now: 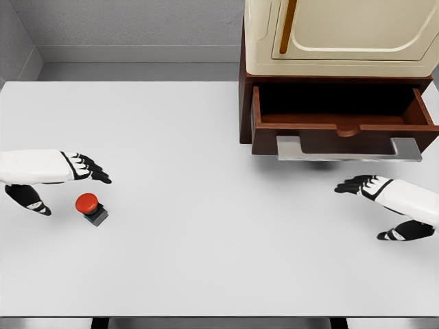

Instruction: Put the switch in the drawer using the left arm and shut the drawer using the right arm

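You are looking down on a white desk (206, 260) from the head view, with both arms reaching in from the sides. Your left hand (65, 171) is hovering over the desk at the left edge, its dark fingers (92, 166) stretched out toward the middle and its thumb (31, 199) hanging lower, gripping nothing. The switch (90, 207), a red round button on a small dark grey base, is sitting on the desk just below and right of that hand, between the fingers and the thumb but apart from both, so it is lying free and not touching the hand. Your right hand (384, 202) is showing at the right edge, fingers (353, 184) extended loosely toward the left and thumb (398, 234) held lower, also carrying nothing. It is hanging near the front of the drawer (343, 116) but is standing clear of it. The drawer is standing pulled out from a dark brown wooden cabinet (245, 103) at the far right of the desk; its inside is looking dark, and a grey metal handle (348, 149) is running along the bottom of its front panel. A cream-coloured appliance (343, 34) with a door and an orange-brown handle (288, 27) is resting on top of the cabinet. The switch is lying well apart from the drawer, on the opposite side of the desk.
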### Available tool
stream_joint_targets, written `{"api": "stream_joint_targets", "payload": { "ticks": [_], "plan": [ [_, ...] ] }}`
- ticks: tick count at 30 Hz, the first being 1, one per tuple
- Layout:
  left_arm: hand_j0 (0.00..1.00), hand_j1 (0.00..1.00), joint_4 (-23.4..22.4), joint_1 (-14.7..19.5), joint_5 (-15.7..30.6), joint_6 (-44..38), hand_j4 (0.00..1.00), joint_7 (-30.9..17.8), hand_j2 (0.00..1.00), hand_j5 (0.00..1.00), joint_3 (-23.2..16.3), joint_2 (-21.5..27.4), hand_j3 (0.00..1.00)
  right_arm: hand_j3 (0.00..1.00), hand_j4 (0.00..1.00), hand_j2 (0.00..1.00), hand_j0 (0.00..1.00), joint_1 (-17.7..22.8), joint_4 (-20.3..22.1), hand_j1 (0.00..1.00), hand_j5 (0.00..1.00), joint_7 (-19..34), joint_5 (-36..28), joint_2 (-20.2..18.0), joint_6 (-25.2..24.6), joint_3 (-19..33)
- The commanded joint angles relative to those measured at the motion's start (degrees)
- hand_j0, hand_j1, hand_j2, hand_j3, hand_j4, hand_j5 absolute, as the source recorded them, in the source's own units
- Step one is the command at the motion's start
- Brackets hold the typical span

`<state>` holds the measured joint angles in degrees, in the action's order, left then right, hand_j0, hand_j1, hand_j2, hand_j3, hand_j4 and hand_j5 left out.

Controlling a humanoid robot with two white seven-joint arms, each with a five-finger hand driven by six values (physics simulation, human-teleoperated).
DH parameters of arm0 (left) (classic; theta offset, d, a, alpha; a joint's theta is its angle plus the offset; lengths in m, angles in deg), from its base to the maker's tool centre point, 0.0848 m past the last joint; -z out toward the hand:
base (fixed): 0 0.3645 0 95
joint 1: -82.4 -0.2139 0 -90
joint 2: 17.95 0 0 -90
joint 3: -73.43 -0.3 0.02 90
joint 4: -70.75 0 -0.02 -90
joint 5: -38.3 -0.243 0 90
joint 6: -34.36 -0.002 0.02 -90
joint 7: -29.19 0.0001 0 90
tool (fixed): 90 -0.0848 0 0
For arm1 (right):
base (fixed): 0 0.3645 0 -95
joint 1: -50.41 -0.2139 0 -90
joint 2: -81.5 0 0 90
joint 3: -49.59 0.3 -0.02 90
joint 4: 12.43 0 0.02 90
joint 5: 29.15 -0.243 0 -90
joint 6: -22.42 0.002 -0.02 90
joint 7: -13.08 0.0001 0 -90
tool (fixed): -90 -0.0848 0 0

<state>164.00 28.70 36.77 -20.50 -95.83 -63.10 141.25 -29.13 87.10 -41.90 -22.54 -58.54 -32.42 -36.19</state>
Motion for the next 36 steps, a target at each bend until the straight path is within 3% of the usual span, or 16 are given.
{"api": "stream_joint_targets", "payload": {
  "ticks": [1, 6, 8, 10, 11, 13, 17, 26, 27, 28, 32, 36],
  "plan": [
    [1.00, 1.00, 0.0, 0.0, 0.0, -0.1, 1.00, 0.0, 1.00, 1.00, 0.0, 0.0, 1.00, 1.00, 1.00, 1.00, 1.00, 0.0, 0.7, 1.00, 1.00, 0.0, -0.4, -0.1, -0.2, -0.2],
    [1.00, 1.00, 0.3, -0.4, 0.0, -0.1, 1.00, 0.0, 1.00, 1.00, -0.9, -0.2, 1.00, 1.00, 1.00, 1.00, 1.00, 0.0, 0.7, 1.00, 1.00, 0.0, -0.4, -0.8, -0.2, 0.0],
    [0.97, 0.97, 1.1, -0.4, -0.1, -0.1, 0.97, 0.0, 0.97, 0.97, -1.6, -0.6, 0.97, 0.76, 0.76, 0.76, 0.76, 0.7, 0.6, 0.76, 0.76, 0.0, -0.5, -1.9, -0.2, 1.0],
    [0.92, 0.92, 1.5, -0.4, -0.2, -0.1, 0.92, 0.0, 0.92, 0.92, -2.5, -0.9, 0.92, 0.58, 0.58, 0.58, 0.58, 6.1, 0.6, 0.58, 0.58, 0.0, -1.1, -2.0, -0.2, 8.2],
    [0.85, 0.85, 1.5, -0.4, -0.2, -0.1, 0.85, 0.0, 0.85, 0.85, -2.4, -1.6, 0.85, 0.56, 0.56, 0.56, 0.56, 9.6, 0.6, 0.56, 0.56, 0.0, -2.0, -1.5, -0.2, 14.3],
    [0.79, 0.79, 1.5, -0.4, -1.6, -0.1, 0.79, 0.0, 0.79, 0.79, -2.4, -2.2, 0.79, 0.56, 0.56, 0.56, 0.56, 14.0, 0.7, 0.56, 0.56, 0.0, -4.5, -0.4, -0.2, 21.2],
    [0.79, 0.79, 1.2, -0.4, -3.7, -0.1, 0.79, 0.0, 0.79, 0.79, -2.4, -3.2, 0.79, 0.57, 0.57, 0.57, 0.57, 18.5, 0.8, 0.57, 0.57, 0.0, -7.1, -0.4, -0.2, 26.7],
    [0.79, 0.79, -1.0, -0.2, -6.6, -0.1, 0.79, 0.0, 0.79, 0.79, -2.4, -5.5, 0.79, 0.56, 0.56, 0.56, 0.56, 18.1, 1.2, 0.56, 0.56, 0.0, -10.7, -2.3, -0.2, 26.4],
    [0.79, 0.79, -1.0, -0.3, -6.6, -0.1, 0.79, 0.0, 0.79, 0.79, -2.4, -5.4, 0.79, 0.56, 0.56, 0.56, 0.56, 17.8, 1.2, 0.56, 0.56, 0.0, -10.7, -3.8, -0.2, 25.6],
    [0.76, 0.76, -1.0, -0.3, -6.7, -0.1, 0.76, 0.0, 0.76, 0.76, -2.5, -5.3, 0.76, 0.55, 0.55, 0.55, 0.55, 17.4, 1.2, 0.55, 0.55, 0.0, -10.7, -5.5, -0.2, 24.6],
    [0.70, 0.70, -0.9, -0.3, -6.6, -0.1, 0.70, 0.0, 0.70, 0.70, -2.5, -5.0, 0.70, 0.55, 0.55, 0.55, 0.55, 16.3, 1.2, 0.55, 0.55, 0.0, -10.5, -5.9, -0.2, 23.0],
    [0.55, 0.55, -0.6, -0.3, -6.6, -0.1, 0.55, 0.0, 0.55, 0.55, -2.9, -5.0, 0.55, 0.55, 0.55, 0.55, 0.55, 14.6, 1.2, 0.55, 0.55, 0.0, -10.5, -7.4, -0.2, 21.4]
  ]
}}
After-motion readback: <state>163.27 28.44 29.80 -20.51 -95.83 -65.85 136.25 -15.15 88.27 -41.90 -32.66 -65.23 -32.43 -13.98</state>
